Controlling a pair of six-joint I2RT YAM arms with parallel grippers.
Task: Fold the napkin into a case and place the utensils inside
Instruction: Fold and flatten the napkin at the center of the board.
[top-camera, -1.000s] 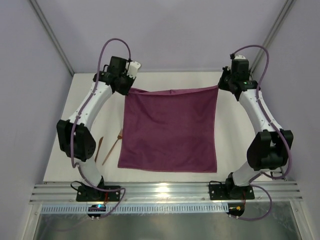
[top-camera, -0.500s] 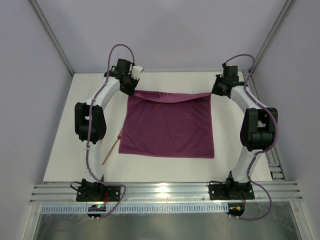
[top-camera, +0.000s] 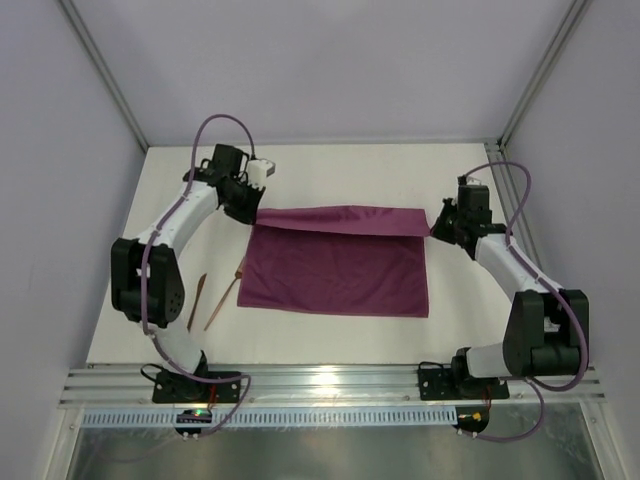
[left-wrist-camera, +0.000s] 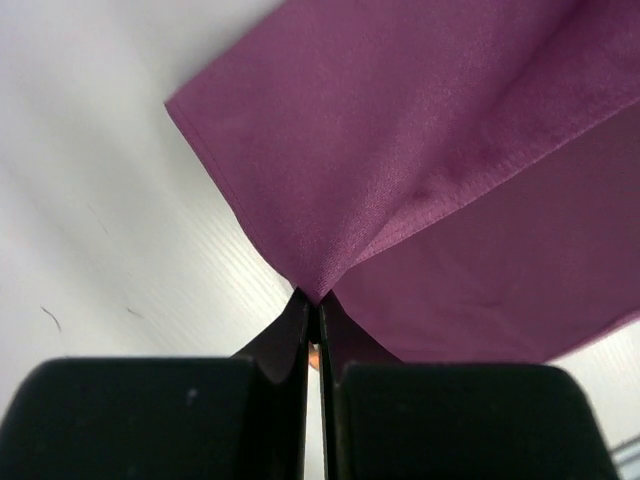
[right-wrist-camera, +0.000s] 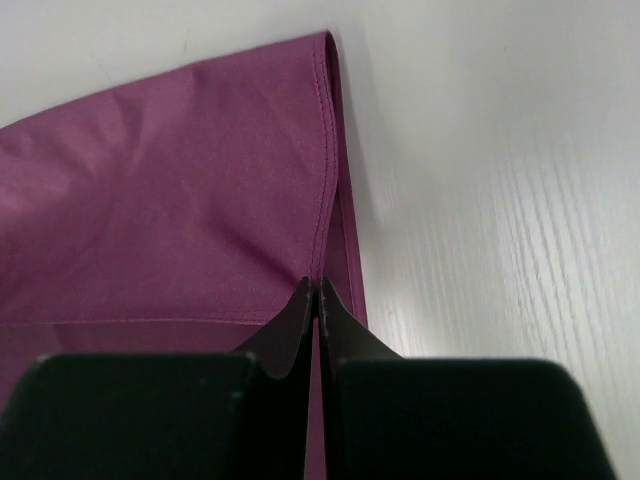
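plum-purple cloth: the napkin (top-camera: 335, 270) lies flat on the table (top-camera: 350, 170), roughly centred between the arms. its far strip (top-camera: 340, 220) is turned back over the rest, toward the near side.

left gripper (left-wrist-camera: 313, 305): jaws together, clamped on the far-left corner, with the cloth tip pinched right at the fingertips. right gripper (right-wrist-camera: 313, 292): same, clamped on the far-right corner.

why both corners: my read is that one pinch per end holds the carried edge straight between the arms, so the crease lands square to the sides. the near half lies on the table unheld and looks to serve as the anchor. in the top view the strip runs about even from left to right, no obvious skew. in the left wrist view the cloth sags into a small v at the pinch, so there's some slack there.

utensils (top-camera: 222, 297): two slim copper pieces on the table left of the napkin, next to the left arm. the nearer one lies just beside the cloth's left edge, and i can't tell if it touches. they sit clear of the fold path. too small to make out tines.

progress: early. looks like the first fold in hand, and nothing is narrow enough to hold cutlery.

risk: letting go unevenly would skew the edge.
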